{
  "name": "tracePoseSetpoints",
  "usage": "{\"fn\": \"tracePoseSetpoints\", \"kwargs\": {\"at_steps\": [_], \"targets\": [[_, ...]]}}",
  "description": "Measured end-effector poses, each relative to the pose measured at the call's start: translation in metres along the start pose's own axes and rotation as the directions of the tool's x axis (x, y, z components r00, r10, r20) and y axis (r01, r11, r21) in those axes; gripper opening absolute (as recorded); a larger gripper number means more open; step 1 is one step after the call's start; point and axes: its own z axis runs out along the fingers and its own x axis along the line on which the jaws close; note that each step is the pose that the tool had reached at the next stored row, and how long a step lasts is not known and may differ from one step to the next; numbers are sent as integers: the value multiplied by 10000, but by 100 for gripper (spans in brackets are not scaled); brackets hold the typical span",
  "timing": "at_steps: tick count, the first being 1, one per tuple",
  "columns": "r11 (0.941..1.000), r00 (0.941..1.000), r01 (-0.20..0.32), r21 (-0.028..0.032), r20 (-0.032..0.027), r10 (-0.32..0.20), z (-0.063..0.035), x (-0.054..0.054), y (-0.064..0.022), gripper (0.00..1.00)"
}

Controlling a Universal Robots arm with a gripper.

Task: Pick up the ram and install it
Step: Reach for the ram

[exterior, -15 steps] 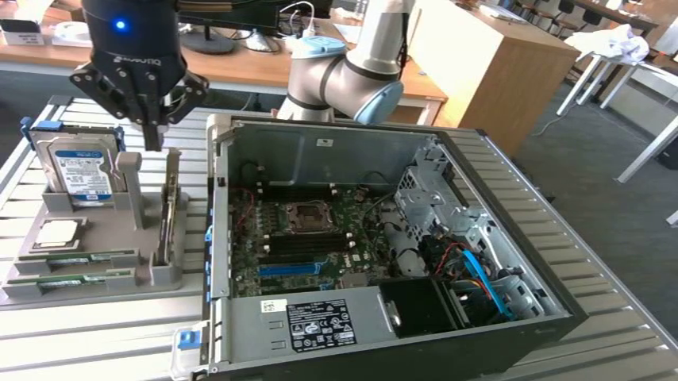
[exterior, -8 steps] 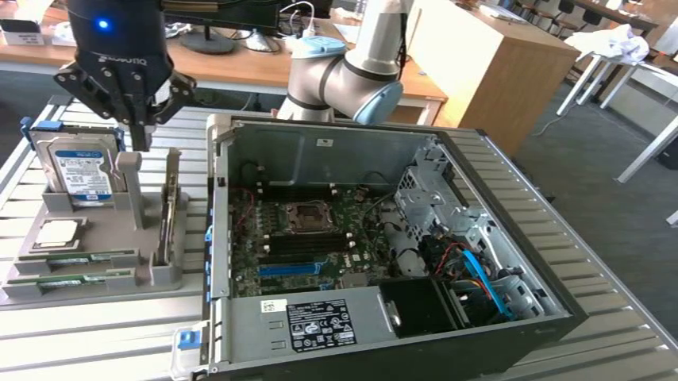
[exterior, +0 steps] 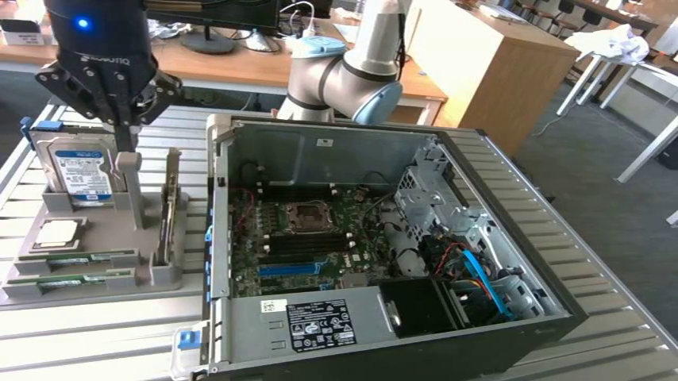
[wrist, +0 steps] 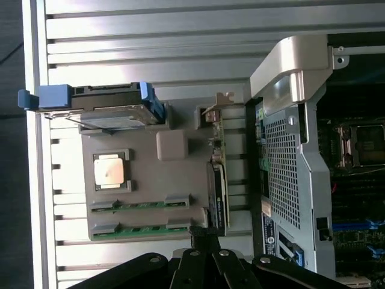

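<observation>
Two ram sticks, thin and green, lie in slots at the front of the grey holder (exterior: pixel 101 230): one ram stick (exterior: pixel 87 257) (wrist: pixel 141 205) and a second ram stick (exterior: pixel 75 279) (wrist: pixel 141 229) beside it. My black gripper (exterior: pixel 126 139) (wrist: pixel 201 239) hangs above the holder, over its back part near the hard drive, well above the sticks. Its fingers are shut together and hold nothing. To the exterior view's right, the open computer case (exterior: pixel 551 262) shows its motherboard (exterior: pixel 307 238).
The holder also carries an upright silver-and-blue hard drive (exterior: pixel 79 171) (wrist: pixel 102 111), a square silver processor (exterior: pixel 59 232) (wrist: pixel 110 170) and an upright expansion card (exterior: pixel 167 214) (wrist: pixel 218 180). The case's wall (exterior: pixel 217 206) rises right beside the holder. All of it rests on a slatted metal table (exterior: pixel 95 333).
</observation>
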Motion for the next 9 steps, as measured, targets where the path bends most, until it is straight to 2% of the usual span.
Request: {"fn": "tracePoseSetpoints", "kwargs": {"at_steps": [9], "targets": [[10000,10000,-2,4,-41,2,17,163,-10,10]]}}
